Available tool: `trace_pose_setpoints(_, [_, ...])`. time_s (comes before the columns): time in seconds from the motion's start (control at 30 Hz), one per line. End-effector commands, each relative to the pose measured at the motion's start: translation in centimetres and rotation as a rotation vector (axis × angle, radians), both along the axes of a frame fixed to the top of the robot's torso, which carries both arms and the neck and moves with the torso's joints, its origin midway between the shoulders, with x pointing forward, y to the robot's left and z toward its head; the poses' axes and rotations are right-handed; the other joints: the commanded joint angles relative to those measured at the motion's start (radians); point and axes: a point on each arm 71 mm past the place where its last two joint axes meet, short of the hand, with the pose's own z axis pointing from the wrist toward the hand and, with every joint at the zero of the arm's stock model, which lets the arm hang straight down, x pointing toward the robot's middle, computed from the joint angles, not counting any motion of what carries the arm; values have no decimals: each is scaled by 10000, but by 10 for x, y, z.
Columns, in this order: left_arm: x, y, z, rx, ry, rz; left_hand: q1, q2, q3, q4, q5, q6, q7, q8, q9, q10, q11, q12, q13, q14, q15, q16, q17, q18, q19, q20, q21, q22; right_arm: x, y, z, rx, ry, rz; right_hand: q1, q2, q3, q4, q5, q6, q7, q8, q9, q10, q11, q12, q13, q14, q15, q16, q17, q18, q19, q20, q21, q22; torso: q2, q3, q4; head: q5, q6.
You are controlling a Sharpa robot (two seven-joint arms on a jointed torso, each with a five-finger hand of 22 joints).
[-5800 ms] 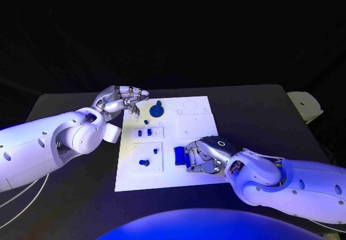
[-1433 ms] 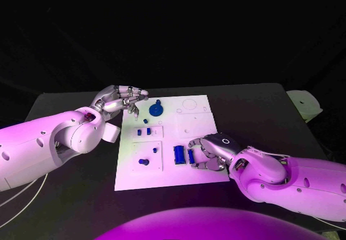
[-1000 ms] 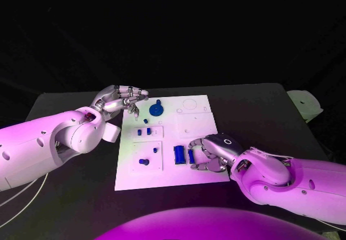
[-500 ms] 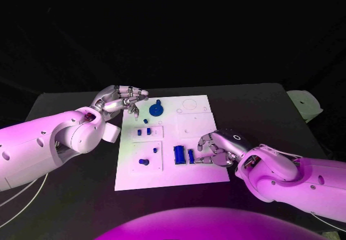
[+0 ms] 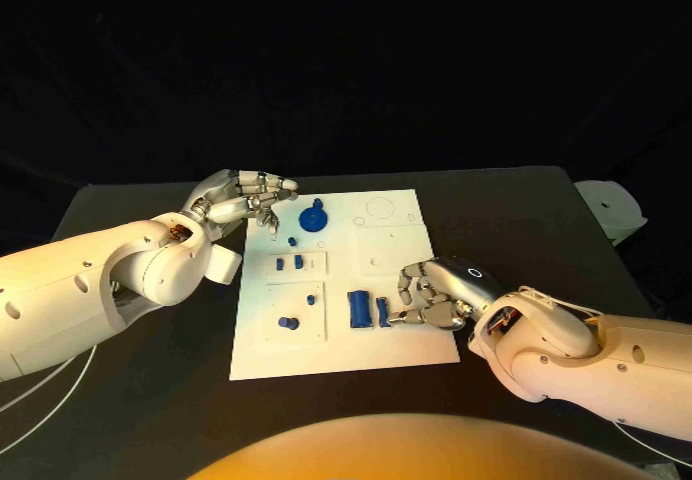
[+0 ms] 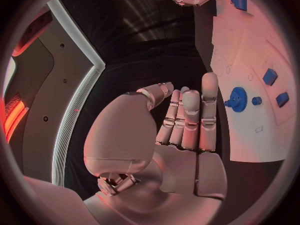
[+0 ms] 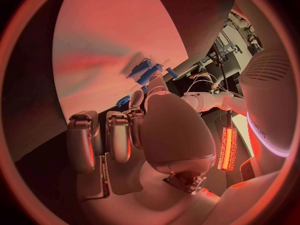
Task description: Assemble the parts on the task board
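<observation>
— Right hand (image 5: 430,295) is held well above the task board (image 5: 404,345) on the tabletop (image 5: 548,215), fingers curled higher than the two upright blue parts (image 5: 368,309). It isn't pinching the nearer one.

— And the left hand (image 5: 238,200)?

— Parked at the board's far corner, fingers drawn together on nothing, near the blue gear (image 5: 315,216).

— From its own wrist?

— Left hand (image 6: 181,120) straight, fingers side by side, the gear (image 6: 237,99) just beyond.

— Right wrist?

— Hand (image 7: 140,130) blocks most; blue parts (image 7: 147,71) past the fingertips. Small, stiff, light plastic I'd judge, likely slick; take them by the flat sides.
</observation>
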Motion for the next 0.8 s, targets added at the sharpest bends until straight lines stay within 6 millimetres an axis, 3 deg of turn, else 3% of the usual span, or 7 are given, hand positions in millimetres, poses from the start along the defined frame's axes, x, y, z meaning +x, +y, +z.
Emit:
trace_pose_setpoints(0.03, [-1, -3, 1, -79, -38, -205, -60, -67, -6, 39, 44, -45, -7, 56, 16, -100, 4, 25, -12, -23, 22, 32, -12, 159, -22, 54, -45, -16, 1, 2, -5, -344, 324, 3, 41, 92, -32, 0, -4, -2, -102, 55, 13, 101, -85, 50, 1510, 973, -52, -7, 2281, -144, 1045, -86, 46, 2634, -1, -7, 13, -12, -12])
trace_pose_setpoints(0.27, [-1, -2, 1, -76, -39, -198, -60, -67, -6, 39, 44, -45, -7, 56, 16, -100, 4, 25, -12, -23, 22, 32, -12, 159, -22, 54, -45, -16, 2, 6, -8, -558, 358, 85, 209, 87, -42, -16, 33, -13, -150, 257, 124, 136, -127, 97, 1546, 981, -89, 13, 2311, -144, 1045, -122, 46, 2634, 3, 1, -3, 9, -42])
trace_pose_setpoints(0.8, [-1, -2, 1, -25, -62, -184, -60, -67, -6, 39, 44, -45, -7, 56, 16, -100, 4, 25, -12, -23, 22, 32, -12, 159, -22, 54, -45, -16, 4, 10, -11, -907, 303, 41, 283, 122, -34, -11, 97, -23, -170, 346, 170, 141, -146, 100, 1548, 982, -106, 14, 2314, -144, 1045, -140, 46, 2634, 5, 8, 0, 18, -49])
